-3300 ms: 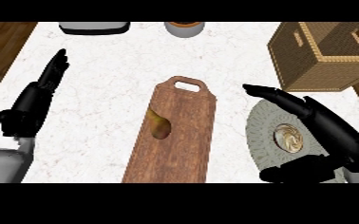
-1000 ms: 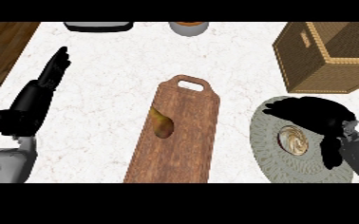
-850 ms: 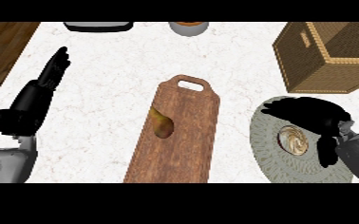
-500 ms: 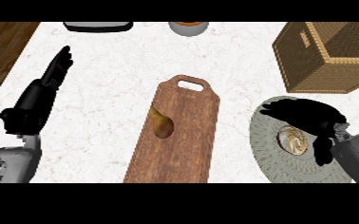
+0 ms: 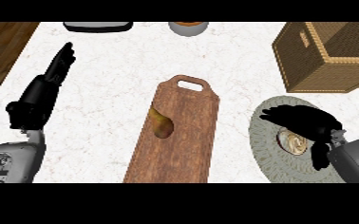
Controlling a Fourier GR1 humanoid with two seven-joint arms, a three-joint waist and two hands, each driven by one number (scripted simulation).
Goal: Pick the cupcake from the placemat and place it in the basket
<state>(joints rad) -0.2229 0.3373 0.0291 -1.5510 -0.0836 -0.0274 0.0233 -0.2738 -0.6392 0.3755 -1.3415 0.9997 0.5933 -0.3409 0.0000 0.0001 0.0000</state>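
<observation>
The cupcake [image 5: 293,141], with pale swirled frosting, sits on the round grey-green placemat [image 5: 266,144] at the lower right. My right hand [image 5: 308,120] lies over it. The fingers stretch out past its far side, and the thumb [image 5: 320,154] closes in on its near right side. Part of the cupcake is hidden under the hand, and it still rests on the placemat. The woven brown basket [image 5: 319,57] stands at the upper right, behind the placemat. My left hand [image 5: 42,97] rests open at the left edge with its fingers pointing up.
A long wooden cutting board [image 5: 186,142] with a handle hole lies in the middle, and a pear [image 5: 161,123] sits on its left side. A bowl [image 5: 188,27] and a dark tray [image 5: 98,26] sit at the counter's back edge. Dark wood [image 5: 14,38] borders the counter's far left.
My right hand came down from above the placemat to the cupcake, and its fingers are not yet curled round it. In the last second it barely shifted. The left hand stayed put.
</observation>
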